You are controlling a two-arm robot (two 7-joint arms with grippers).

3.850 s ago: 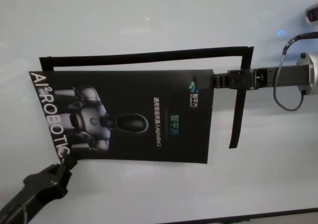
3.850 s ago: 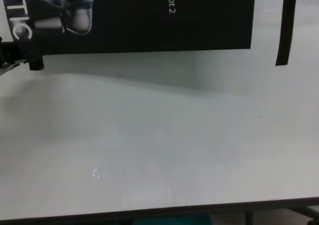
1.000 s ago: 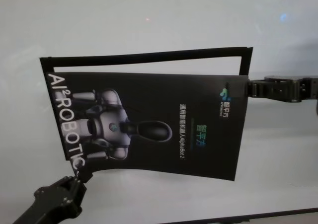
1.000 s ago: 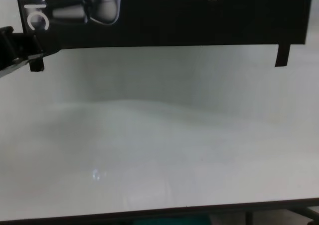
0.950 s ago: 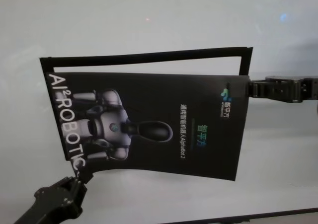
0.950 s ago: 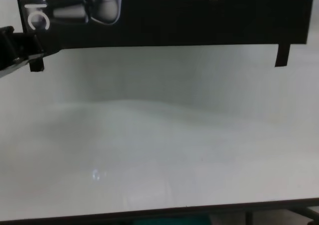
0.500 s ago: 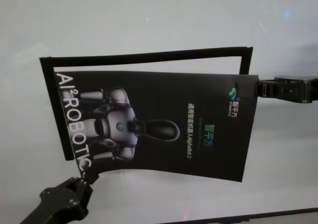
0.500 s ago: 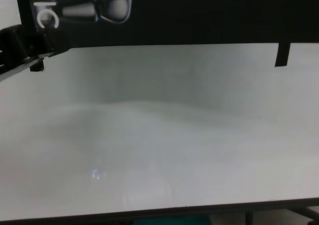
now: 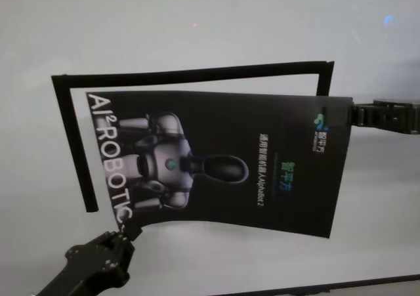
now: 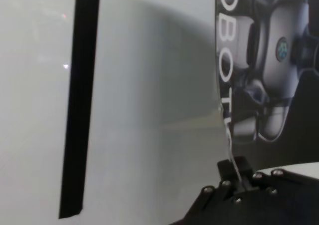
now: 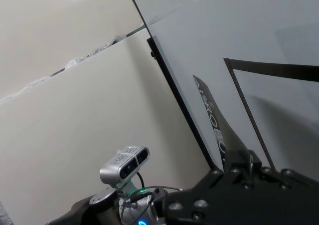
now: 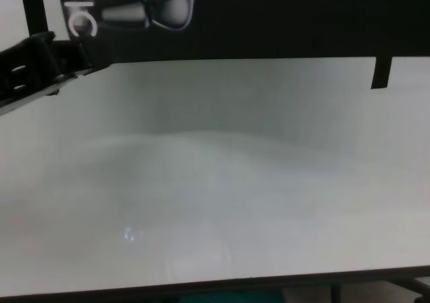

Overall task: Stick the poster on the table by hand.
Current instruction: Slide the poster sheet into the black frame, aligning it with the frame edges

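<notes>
Poster held over the table (inside a tape frame), one corner pinched by the left gripper, the right edge pinched by the right gripper.

Poster held over the table's middle, inside a three-sided tape frame: one strip behind it toward the far edge, one on its left, one on its right, mostly covered. Left gripper at poster's near-left corner; right gripper at its far-right corner.
</notes>
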